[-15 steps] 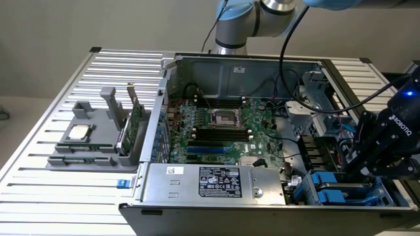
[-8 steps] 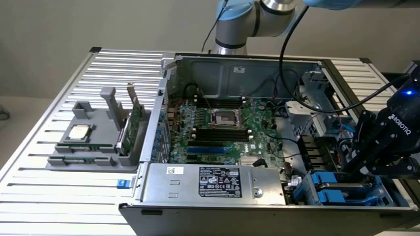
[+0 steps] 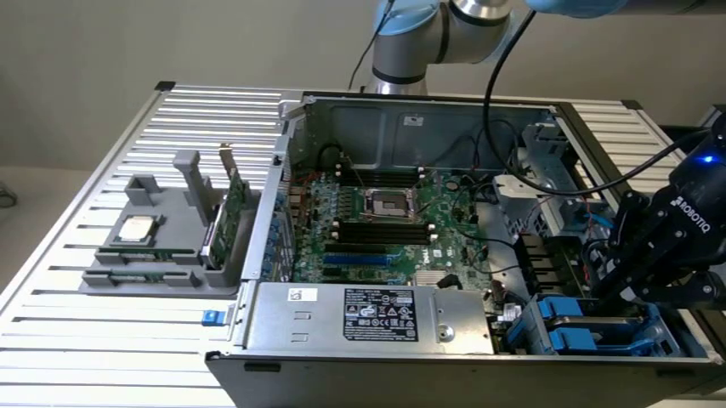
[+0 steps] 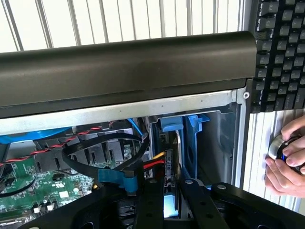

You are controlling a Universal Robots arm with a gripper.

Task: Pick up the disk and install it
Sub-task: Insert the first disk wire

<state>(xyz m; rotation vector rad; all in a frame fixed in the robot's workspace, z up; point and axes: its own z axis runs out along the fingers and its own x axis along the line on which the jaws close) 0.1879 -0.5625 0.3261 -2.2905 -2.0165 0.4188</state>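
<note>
The disk [image 4: 172,157] stands on edge in the drive bay at the corner of the open computer case [image 3: 340,357], its blue carrier frame [image 4: 196,138] around it. My gripper [image 4: 169,206] reaches down into this bay. Its two black fingers [image 4: 148,205] press on either side of the disk's thin edge, so it is shut on the disk. In the exterior view the gripper [image 3: 618,299] hangs at the right end of the case, just above the blue carrier rails [image 3: 573,327].
Red, yellow and black cables [image 4: 119,157] run close beside the bay. The case's dark front rim [image 4: 124,62] borders it. A keyboard [image 4: 281,52] and a person's hand [image 4: 286,157] lie beyond. A grey fixture [image 3: 159,255] holds a processor chip [image 3: 138,228] and green card [image 3: 233,217].
</note>
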